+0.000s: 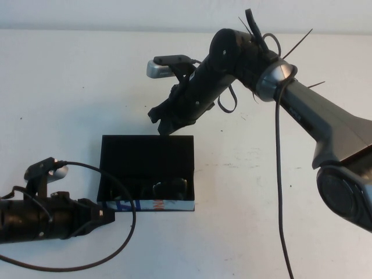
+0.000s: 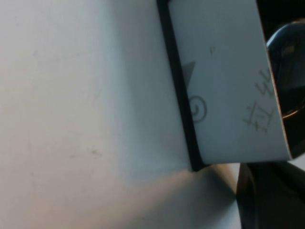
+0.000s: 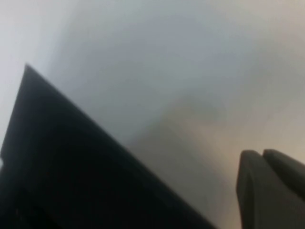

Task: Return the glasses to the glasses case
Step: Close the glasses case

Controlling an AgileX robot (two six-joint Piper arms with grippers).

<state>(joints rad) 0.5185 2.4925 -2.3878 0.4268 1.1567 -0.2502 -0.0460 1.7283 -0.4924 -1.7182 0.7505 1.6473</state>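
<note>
Seemingly nearly done: glasses point(image 1: 168, 189) lie inside the glasses case point(image 1: 145, 152), lid open; left gripper point(image 1: 107, 215) touches its 7 o'clock corner, right gripper point(image 1: 164, 123) at 12 — both shut, empty.

The glasses case point(image 1: 146, 172) lies open on the white desk point(image 1: 70, 87), a rectangular matte black box with a black lining. Its wall nearest the robot carries blue, white and orange print. The glasses point(image 1: 168, 189) lie inside the case, in the part toward that printed wall, dark-framed and hard to separate from the lining. The left end effector point(image 1: 107, 216) sits at the case's near-left corner, touching or just beside it. The right end effector point(image 1: 160, 125) hangs above the case's far edge, fingers together.
</note>
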